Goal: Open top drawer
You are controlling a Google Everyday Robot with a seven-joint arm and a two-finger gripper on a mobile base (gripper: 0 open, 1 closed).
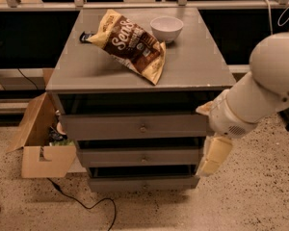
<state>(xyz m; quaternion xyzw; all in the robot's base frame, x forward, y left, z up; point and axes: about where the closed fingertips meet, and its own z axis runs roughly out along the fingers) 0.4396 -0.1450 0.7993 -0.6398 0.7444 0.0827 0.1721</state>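
The grey cabinet (pixel 135 66) has three drawers stacked in front. The top drawer (pixel 111 127) is the widest and tallest, with a small round metallic knob (pixel 142 128) at its centre, and its front stands out, partly open. My white arm (pixel 260 90) reaches in from the right. The cream-coloured gripper (pixel 213 157) hangs down beside the cabinet's right front edge, at the height of the middle drawer (pixel 135 157), to the right of and below the knob. It touches nothing that I can see.
A brown chip bag (pixel 130 44) and a white bowl (pixel 166 28) lie on the cabinet top. An open cardboard box (pixel 38 148) stands on the floor at the left. A black cable (pixel 86 206) runs across the speckled floor. A rail and dark shelving lie behind.
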